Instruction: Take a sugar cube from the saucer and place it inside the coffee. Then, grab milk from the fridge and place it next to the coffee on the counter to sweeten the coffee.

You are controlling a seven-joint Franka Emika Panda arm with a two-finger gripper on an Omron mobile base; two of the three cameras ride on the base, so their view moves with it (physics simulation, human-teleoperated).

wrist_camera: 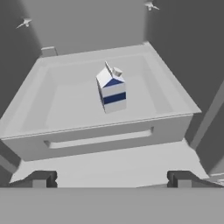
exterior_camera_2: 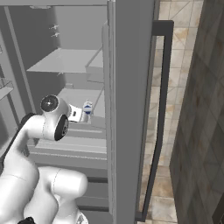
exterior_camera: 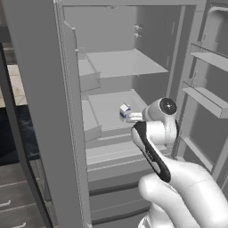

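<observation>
The hand point(wrist_camera: 111, 178) is standing spread wide, its two dark fingertips point(wrist_camera: 40, 178) far apart at the bottom of the hand view and nothing sitting between them. It is pointing into the open fridge point(exterior_camera: 111, 26) and hanging in front of a shelf's front lip, well short of the milk point(wrist_camera: 112, 89).

The milk is standing upright on that pale shelf point(wrist_camera: 65, 100), roughly in the middle, apart from the shelf's raised edges and from the fridge walls. In the hand view it is lining up between the fingertips but farther back. Its blue band is facing the hand and its gable top is pointing up.

In the left base view the hand point(exterior_camera: 132, 117) is reaching out from the white arm point(exterior_camera: 178, 178) toward the milk point(exterior_camera: 124, 110), which is showing just past it on the shelf. In the right base view the milk point(exterior_camera_2: 87, 107) is peeking out just beyond the hand point(exterior_camera_2: 78, 113).

Another shelf point(exterior_camera: 124, 62) is sitting above. The door bins point(exterior_camera: 205, 95) are hanging on the open door at the right of the left base view. A dark table point(exterior_camera: 18, 133) is showing at the left, behind the near fridge door.
</observation>
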